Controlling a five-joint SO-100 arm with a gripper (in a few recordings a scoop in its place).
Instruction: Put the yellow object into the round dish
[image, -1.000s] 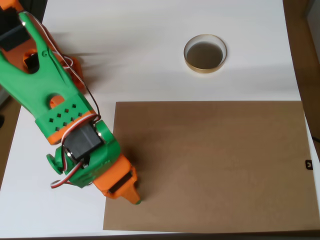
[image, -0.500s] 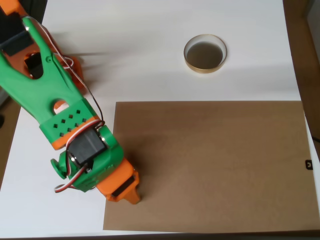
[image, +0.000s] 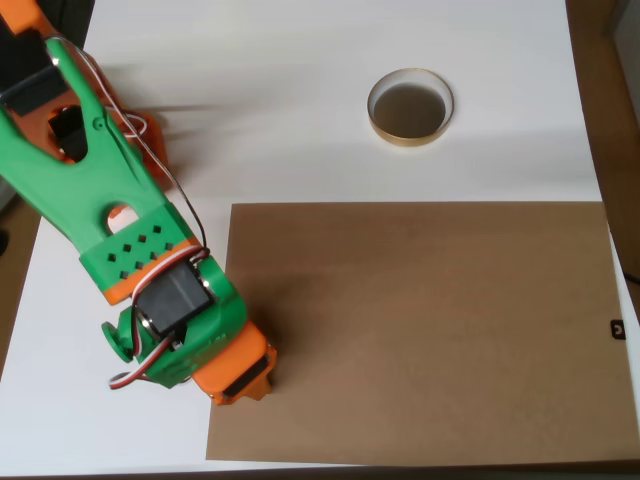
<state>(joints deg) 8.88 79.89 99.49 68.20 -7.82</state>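
White table (image: 300, 120) carries a brown cardboard sheet (image: 430, 330) across its lower half. My green-and-orange arm (image: 130, 240) reaches in from upper left, wrist pitched down over the sheet's lower-left corner. Its jaws (image: 243, 385) sit beneath the orange housing; I cannot tell their opening, nor whether they hold anything. The round dish (image: 410, 107) stands empty, well apart at upper right. I cannot locate the yellow object; it may lie hidden under the wrist. Risk: closing blind could nudge or miss the piece.
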